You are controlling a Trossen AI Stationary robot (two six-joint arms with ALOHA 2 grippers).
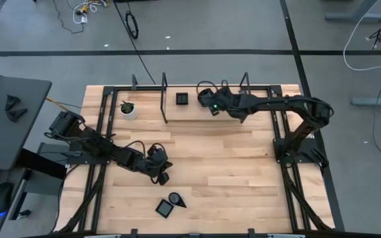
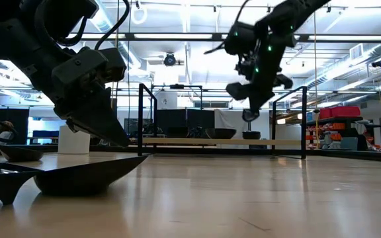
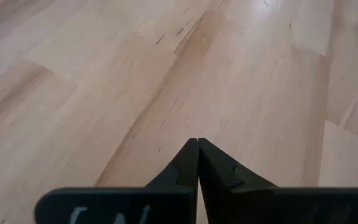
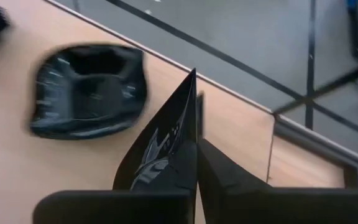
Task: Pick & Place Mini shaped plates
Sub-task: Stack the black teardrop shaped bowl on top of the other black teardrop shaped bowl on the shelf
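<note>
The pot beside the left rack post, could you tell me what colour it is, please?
White pot, holding a green plant; clearest in the high view.

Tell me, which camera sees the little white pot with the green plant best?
The high view: the small white pot with a green plant shows whole from above. The low view shows only its white side. Neither wrist view shows it.

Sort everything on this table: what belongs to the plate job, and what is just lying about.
Job: far square plate; held teardrop plate, in the shut right claw; near square plate; near teardrop plate.
Lying about: potted plant; black metal frame.
</note>
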